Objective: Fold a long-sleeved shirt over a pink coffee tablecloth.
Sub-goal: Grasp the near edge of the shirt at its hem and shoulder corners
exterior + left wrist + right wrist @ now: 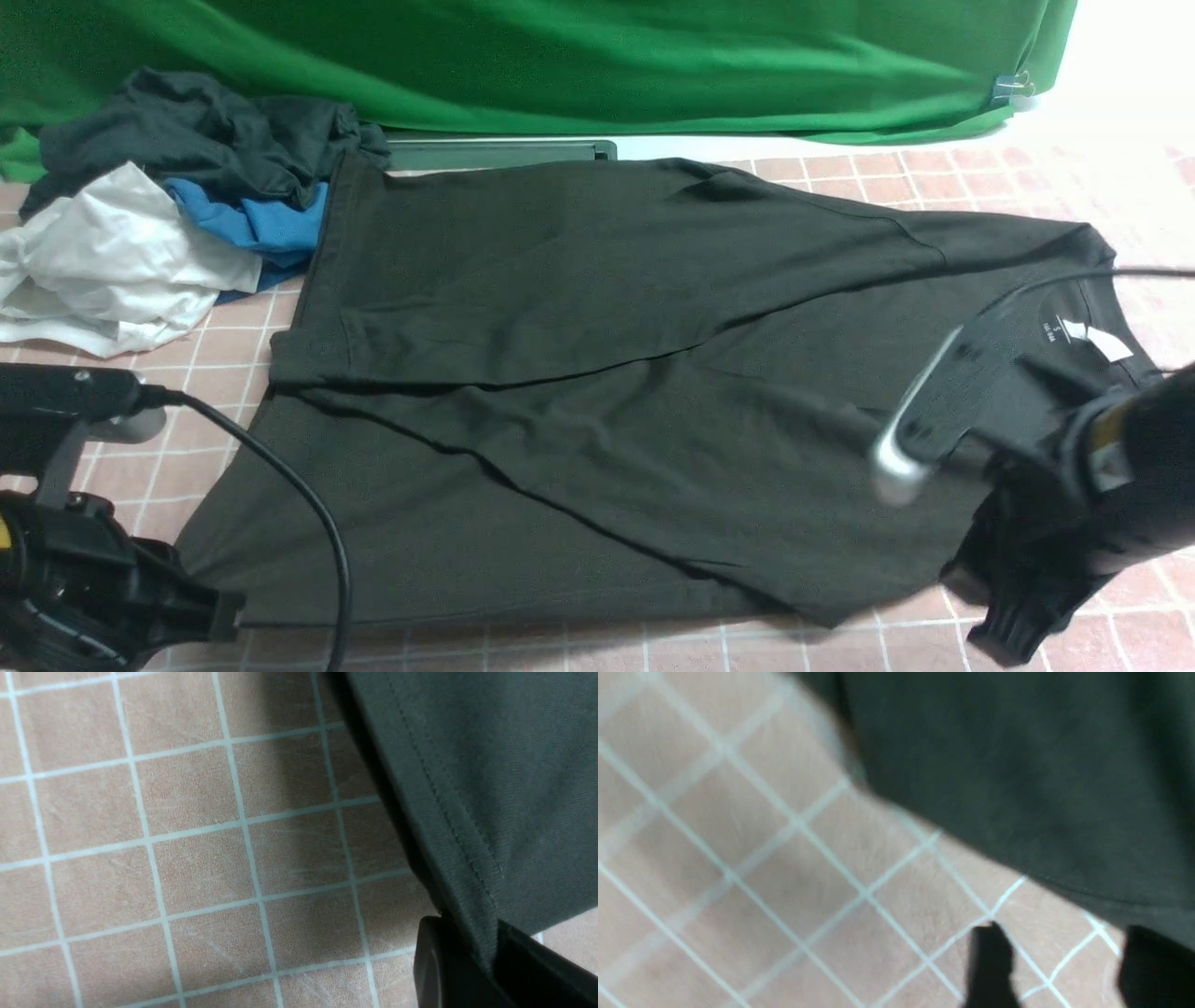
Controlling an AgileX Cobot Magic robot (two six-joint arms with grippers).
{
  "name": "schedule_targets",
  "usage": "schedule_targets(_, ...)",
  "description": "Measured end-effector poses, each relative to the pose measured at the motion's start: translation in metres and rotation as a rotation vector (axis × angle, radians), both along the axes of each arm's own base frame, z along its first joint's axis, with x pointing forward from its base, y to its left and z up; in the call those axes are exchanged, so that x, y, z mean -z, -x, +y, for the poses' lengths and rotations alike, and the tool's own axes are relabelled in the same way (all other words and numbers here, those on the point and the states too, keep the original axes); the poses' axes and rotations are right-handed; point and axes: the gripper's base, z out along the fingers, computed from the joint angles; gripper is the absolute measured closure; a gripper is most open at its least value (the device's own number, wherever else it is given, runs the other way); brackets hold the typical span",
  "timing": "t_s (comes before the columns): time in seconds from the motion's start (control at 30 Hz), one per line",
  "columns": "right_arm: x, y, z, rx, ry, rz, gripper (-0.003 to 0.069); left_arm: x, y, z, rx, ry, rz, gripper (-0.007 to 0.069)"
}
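The black long-sleeved shirt (597, 373) lies spread across the pink coffee tablecloth (233, 345), its sleeves folded over the body and the white neck label (1097, 338) at the right. At the near left, my left gripper (229, 616) is shut on the shirt's hem corner. In the left wrist view the stitched hem (467, 868) runs down between the fingers of that gripper (483, 947). My right gripper (1013, 630), blurred, hovers at the shirt's near right corner. In the right wrist view this gripper (1069, 970) is open over bare cloth (738, 858), beside the shirt's edge (1017, 765).
A heap of dark, white and blue clothes (168, 205) sits at the far left. The green backdrop (560, 65) hangs along the back, with a flat dark slab (504, 151) below it. A black cable (308, 504) loops from the left arm over the shirt's corner.
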Motion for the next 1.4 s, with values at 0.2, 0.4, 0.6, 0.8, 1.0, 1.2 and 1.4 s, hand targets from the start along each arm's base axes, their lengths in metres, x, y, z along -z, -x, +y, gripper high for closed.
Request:
schedule_targets(0.2,0.039,-0.015,0.003,-0.15,0.111,-0.016,0.0132,-0.001,0.001,0.0,0.003,0.003,-0.007,0.0579)
schedule_targets(0.4,0.067,-0.031,-0.001,-0.274,0.205,-0.069,0.0149,-0.001,0.001,0.0,0.003,0.006,-0.013,0.0579)
schedule_targets(0.6,0.079,-0.05,-0.019,-0.184,0.188,-0.062,0.0151,-0.001,0.0,0.0,0.006,0.005,-0.015,0.0579)
schedule_targets(0.8,0.078,-0.055,-0.024,-0.157,0.169,-0.082,0.017,-0.001,0.0,-0.001,0.014,0.004,-0.015,0.0579)
schedule_targets(1.0,0.078,-0.053,-0.024,-0.149,0.163,-0.079,0.0392,-0.001,0.001,-0.001,0.019,0.003,-0.013,0.0579)
schedule_targets(1.2,0.074,-0.051,-0.026,-0.155,0.169,-0.091,0.0519,-0.001,0.001,-0.001,0.019,0.003,-0.012,0.0579)
schedule_targets(1.4,0.066,-0.051,-0.026,-0.158,0.155,-0.132,0.0485,-0.001,0.001,-0.001,0.019,0.003,-0.012,0.0579)
